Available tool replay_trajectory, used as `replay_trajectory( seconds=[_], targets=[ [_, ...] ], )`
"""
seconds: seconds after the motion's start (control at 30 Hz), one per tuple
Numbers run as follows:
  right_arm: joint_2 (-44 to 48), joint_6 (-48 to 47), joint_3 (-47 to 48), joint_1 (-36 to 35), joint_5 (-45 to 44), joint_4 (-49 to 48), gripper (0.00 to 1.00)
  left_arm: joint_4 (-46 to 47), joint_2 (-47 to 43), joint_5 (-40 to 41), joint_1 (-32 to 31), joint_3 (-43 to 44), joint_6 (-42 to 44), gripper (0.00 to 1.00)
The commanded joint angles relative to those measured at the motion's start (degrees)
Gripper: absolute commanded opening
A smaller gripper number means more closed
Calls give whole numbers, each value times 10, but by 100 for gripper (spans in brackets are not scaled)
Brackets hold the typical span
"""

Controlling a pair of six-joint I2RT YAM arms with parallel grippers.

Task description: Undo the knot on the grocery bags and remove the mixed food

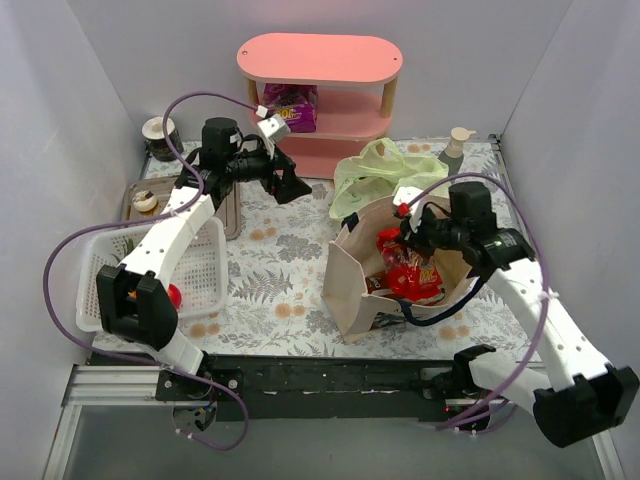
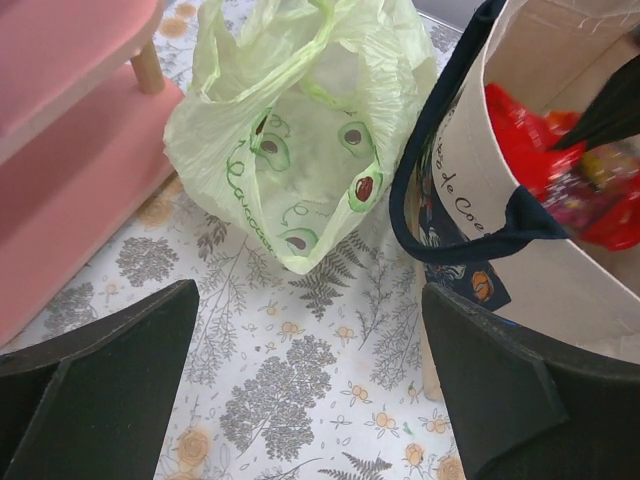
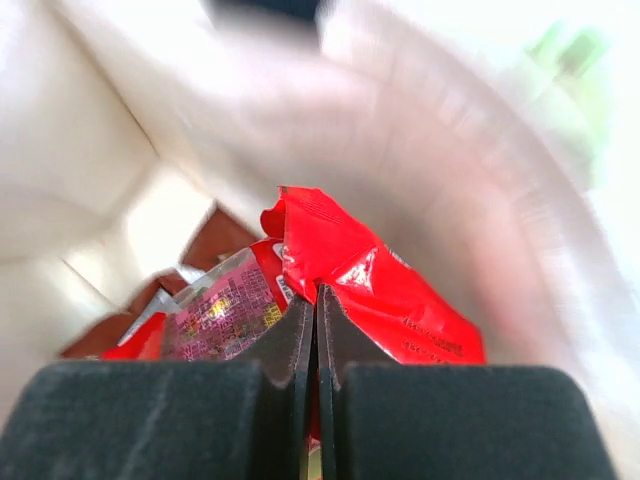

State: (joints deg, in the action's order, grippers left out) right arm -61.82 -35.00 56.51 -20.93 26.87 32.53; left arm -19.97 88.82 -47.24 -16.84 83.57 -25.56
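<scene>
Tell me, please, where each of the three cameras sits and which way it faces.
Top external: above and behind the arms, looking down on the table; both arms show, the right gripper in the beige tote.
Left wrist: on the left arm, looking past its open fingers at the green bag and the tote's side.
Right wrist: looking down into the tote; its shut fingers pinch a red packet.
Shared: top and left wrist both show bag, tote and pink shelf.
</scene>
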Motion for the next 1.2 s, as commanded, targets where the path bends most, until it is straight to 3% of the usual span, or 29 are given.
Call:
replay_trajectory(
  seconds=[0.0,0.1,0.3,0.43,0.5,0.6,0.7,0.87,1.0,1.17],
  targets=[
    [66,-6,130,-3,83,33,1,31,28,-63,2,34,-41,94],
    [64,-9,189,-3,77,60,1,59,32,-113,2,39,-58,94],
    [-6,5,352,-3,74,57,1,132,16,-124,-7,47,-83,95],
    [-66,92,409,-2,-14,-46,1,112,24,-89,-8,98,-101,97],
    [-87,120,429,-2,-55,-111,1,112,29,-74,-9,113,-161,98],
    [-135,161,453,-7,-119,-189,1,153,35,-51,-8,122,-323,98],
    [-188,170,487,-23,-178,-233,1,194,39,-43,-12,118,-404,98],
    [-247,154,509,-66,-244,-282,1,196,54,16,-43,124,-374,98],
    [-271,137,518,-116,-288,-295,1,188,79,129,-71,148,-358,98],
    [-284,122,519,-147,-317,-306,1,135,115,222,-106,185,-269,98]
  ],
)
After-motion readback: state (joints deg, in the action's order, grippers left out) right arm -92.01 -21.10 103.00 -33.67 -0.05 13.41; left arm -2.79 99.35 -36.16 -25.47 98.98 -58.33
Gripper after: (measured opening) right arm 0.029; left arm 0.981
